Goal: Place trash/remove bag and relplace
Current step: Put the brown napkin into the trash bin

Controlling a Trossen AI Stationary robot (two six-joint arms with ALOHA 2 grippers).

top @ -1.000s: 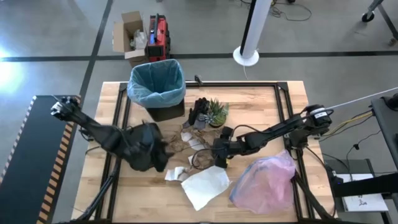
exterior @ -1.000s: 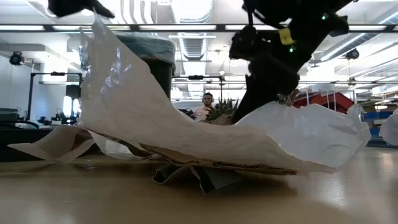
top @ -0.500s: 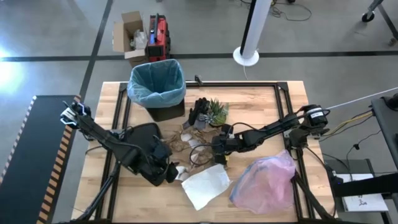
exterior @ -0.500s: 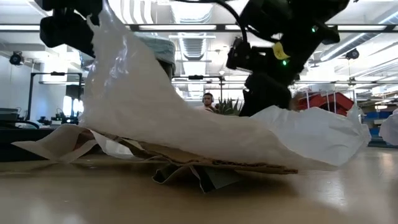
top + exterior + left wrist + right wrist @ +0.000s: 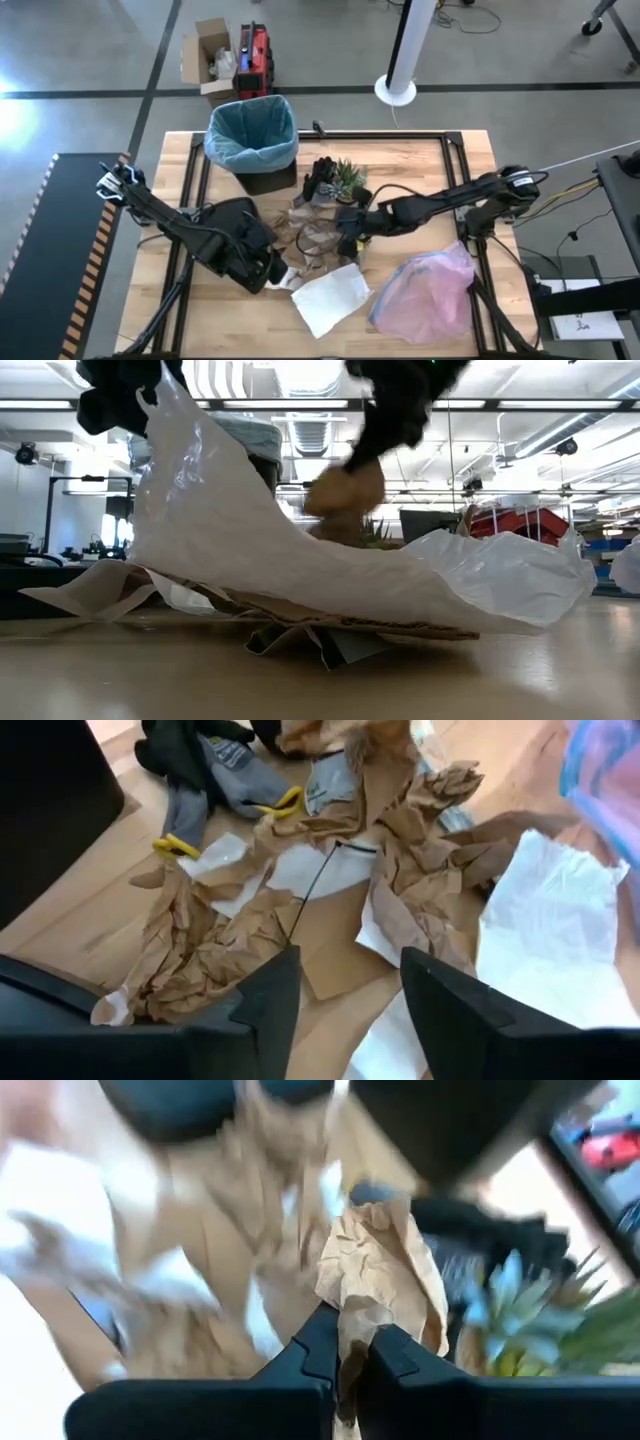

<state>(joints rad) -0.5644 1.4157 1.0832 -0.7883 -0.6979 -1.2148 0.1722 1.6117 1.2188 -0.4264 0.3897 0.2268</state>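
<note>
Right fingers (image 5: 345, 1352) pinching crumpled brown paper (image 5: 385, 1270)

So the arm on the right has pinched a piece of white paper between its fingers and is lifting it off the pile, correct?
Not quite. What the right gripper has pinched is a crumpled brown paper piece, not white paper. The right wrist view shows the brown wad clamped between the shut fingers, and the low view shows it raised above the pile. The white paper sheet lies on the table.
</note>
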